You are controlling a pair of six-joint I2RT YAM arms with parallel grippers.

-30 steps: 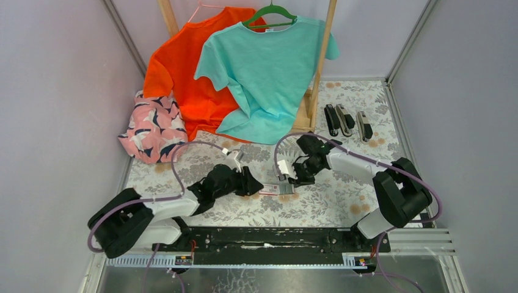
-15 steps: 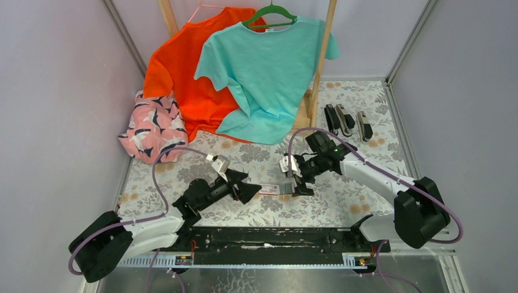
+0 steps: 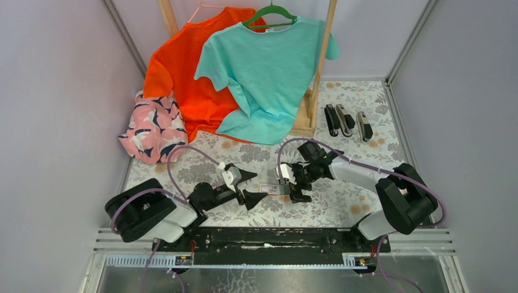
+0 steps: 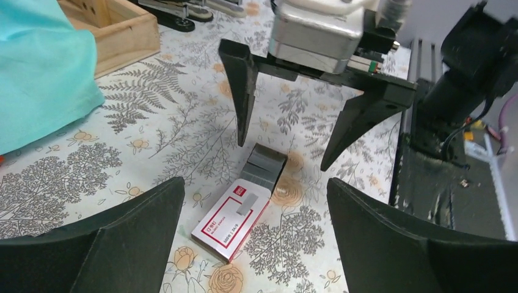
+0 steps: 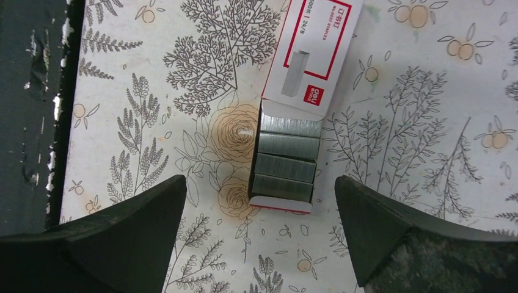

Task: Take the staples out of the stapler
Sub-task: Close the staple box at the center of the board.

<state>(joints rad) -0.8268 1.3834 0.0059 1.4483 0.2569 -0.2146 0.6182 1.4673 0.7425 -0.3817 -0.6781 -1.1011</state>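
Item: staples [image 5: 287,160], four silvery bands packed side by side in the slid-out tray [image 5: 280,204] of a small white-and-red box [image 5: 317,49]. Box lies flat on the floral worktop [image 3: 342,204], approx 6 o'clock of centre in top view, btwn the two arms. Change: a sec ago both sets of fingers were down at the box, left at the sleeve end, right at the tray end. Now the left fingers [image 4: 122,244] are spread wide and raised near the box w/o contact. The right fingers [image 5: 122,226] are spread wide too, hovering over the tray. Neither holds anything. Box is in roughly the same spot, tray out. Meaning (judgement): box handling looks finished and the staples are parked in the tray. Staplers [image 3: 346,120], three in a row at approx 2–3 o'clock by the wooden stand [image 4: 116,30], lie well apart from both arms. Can't tell from here if any is still loaded; if so, next reach goes there w/ free fingers. Views: right wrist alone looks straight down, giving the band count. Left wrist shows the box end-on at a low angle, plus the opposite arm's fingers straddling above it. Top view gives the staplers, teal shirt [image 3: 262,73] and orange shirt [image 3: 183,79] at 11–12 o'clock, and patterned cloth [image 3: 153,128] at 10.
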